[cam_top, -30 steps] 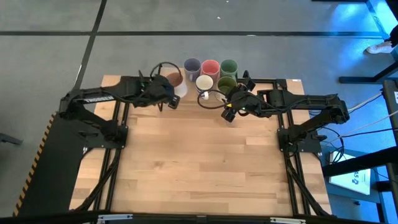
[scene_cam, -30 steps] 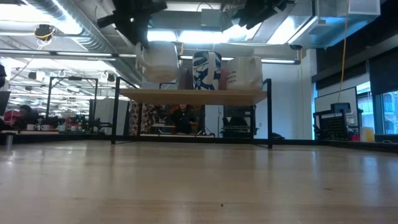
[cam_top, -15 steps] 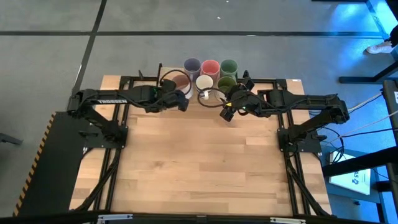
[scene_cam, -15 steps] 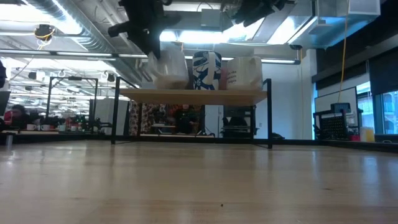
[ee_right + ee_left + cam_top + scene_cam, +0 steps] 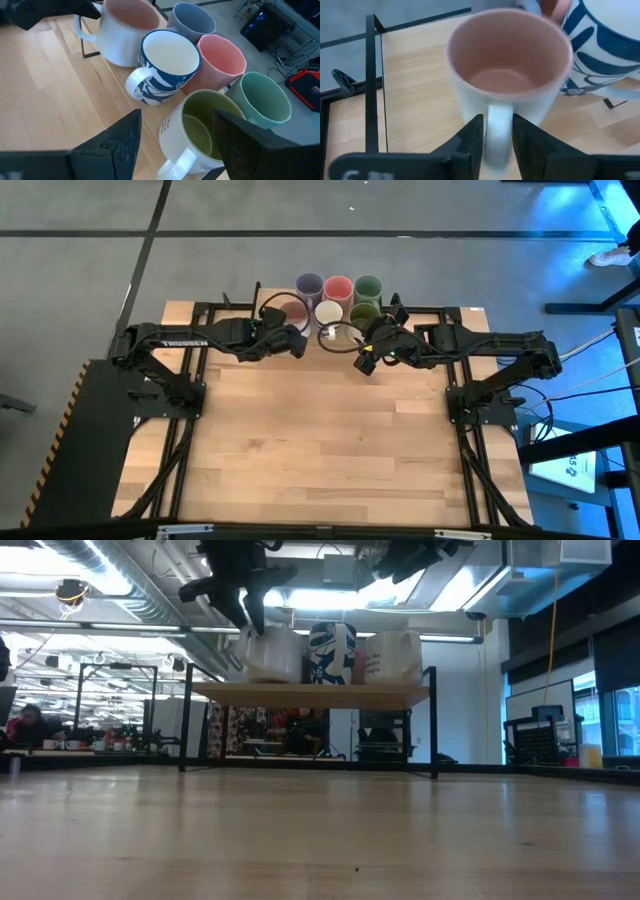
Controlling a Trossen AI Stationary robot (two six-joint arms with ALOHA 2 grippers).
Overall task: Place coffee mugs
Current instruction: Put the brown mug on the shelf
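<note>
High view: six mugs bunched at the far edge of the table [image 5: 320, 430], back row purple-blue mug [image 5: 309, 285], coral pink mug [image 5: 338, 287], green mug [image 5: 368, 286], front row dusty pink mug [image 5: 291, 311], white mug [image 5: 329, 312], olive-green mug [image 5: 364, 313]. Left gripper [image 5: 292, 340] is at the dusty pink mug, right gripper [image 5: 366, 358] sits just in front of the olive-green mug, arm waiting. Left wrist view shows the left gripper's fingers [image 5: 470, 142] loosening around the handle of the dusty pink mug [image 5: 507, 75], mug upright on the wood, right beside the blue-patterned white mug [image 5: 607, 45], probably touching but hard to tell. Right wrist view: right gripper [image 5: 177, 145] spread wide with nothing between the fingers, olive-green mug [image 5: 197, 131] just ahead of it, white mug [image 5: 167, 65] touching the coral pink mug [image 5: 220, 62]. Low view: mugs stand on a raised wooden shelf [image 5: 310, 691], left arm above them
</note>
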